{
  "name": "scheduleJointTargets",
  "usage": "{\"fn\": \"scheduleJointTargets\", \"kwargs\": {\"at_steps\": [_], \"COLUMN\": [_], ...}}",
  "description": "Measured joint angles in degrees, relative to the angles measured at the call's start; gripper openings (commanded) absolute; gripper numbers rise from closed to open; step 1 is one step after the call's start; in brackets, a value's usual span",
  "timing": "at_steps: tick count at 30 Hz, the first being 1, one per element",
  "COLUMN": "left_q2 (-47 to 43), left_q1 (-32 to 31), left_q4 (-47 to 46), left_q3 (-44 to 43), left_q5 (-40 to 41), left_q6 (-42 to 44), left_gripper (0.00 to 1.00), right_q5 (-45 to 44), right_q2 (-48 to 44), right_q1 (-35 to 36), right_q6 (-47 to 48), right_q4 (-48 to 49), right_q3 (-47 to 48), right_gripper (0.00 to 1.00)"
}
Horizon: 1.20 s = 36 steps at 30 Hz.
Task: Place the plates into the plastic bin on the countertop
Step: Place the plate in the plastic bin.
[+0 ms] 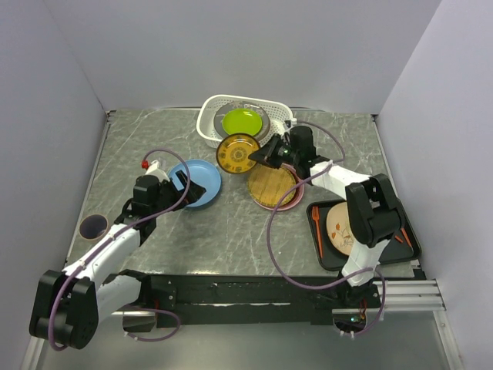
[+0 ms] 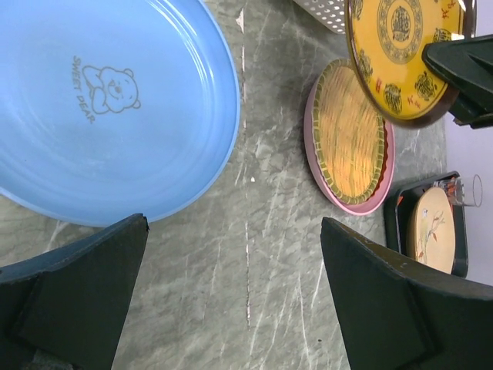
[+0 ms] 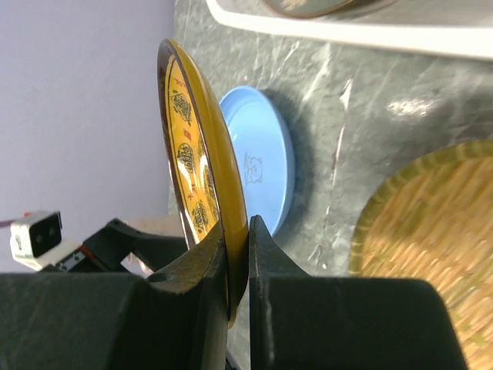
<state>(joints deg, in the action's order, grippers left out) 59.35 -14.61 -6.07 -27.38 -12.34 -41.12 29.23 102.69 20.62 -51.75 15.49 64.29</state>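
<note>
The yellow patterned plate [image 1: 237, 153] hangs just on the near side of the white bin [image 1: 206, 127], above the countertop [image 1: 231, 231]. It is held only by one spot on its rim. The right gripper [image 3: 239, 227] is clenched on that rim, and the plate sticks out to the left of the jaws at a tilt. The pinch is thin and far from the plate's middle, so its weight could make it swivel or slip free. A drop here would likely hit the countertop or the straw plate [image 1: 271, 183], which lies on the pink plate [image 2: 362, 209] just nearer and to the right.

The bin already holds a lime green plate [image 1: 241, 121] on top of a darker plate [image 1: 264, 123]. The next risk, as I judge it, is the bin's near wall. If the yellow plate is carried over too low, its lower edge could catch the rim and push or tip the bin. If it is let go too steeply, it could clatter onto the green plate or lean against the wall instead of lying flat.

The left gripper [image 2: 233, 223] is spread wide and holds nothing, hovering at the near edge of the blue plate [image 2: 108, 100] on the left. Both arms work near the middle, so a reach by the left arm toward the bin could cross the right arm's path.
</note>
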Motion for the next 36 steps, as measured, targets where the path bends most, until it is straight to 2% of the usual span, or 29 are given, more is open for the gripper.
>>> {"fn": "scheduleJointTargets", "kwargs": {"at_steps": [12,28,36], "left_q2": [-1.25,1.62,1.55], "left_q1": [0.00,0.00,0.00], "left_q4": [0.63,-2.67,-2.03], "left_q3": [0.52,3.93,3.96], "left_q5": [1.25,0.46,0.68], "left_q6": [0.79,0.98,1.49], "left_gripper": [0.99,0.99,0.99], "right_q5": [0.90,0.63,0.17], "right_q2": [6.25,13.35,19.76], "right_q1": [-3.41,-5.14,-5.42], "right_q6": [-0.79,1.90,2.99], "right_q4": [-1.79,-9.75,-14.27], "right_q3": [10.12,22.21,32.59], "right_gripper": [0.00,0.00,0.00]}}
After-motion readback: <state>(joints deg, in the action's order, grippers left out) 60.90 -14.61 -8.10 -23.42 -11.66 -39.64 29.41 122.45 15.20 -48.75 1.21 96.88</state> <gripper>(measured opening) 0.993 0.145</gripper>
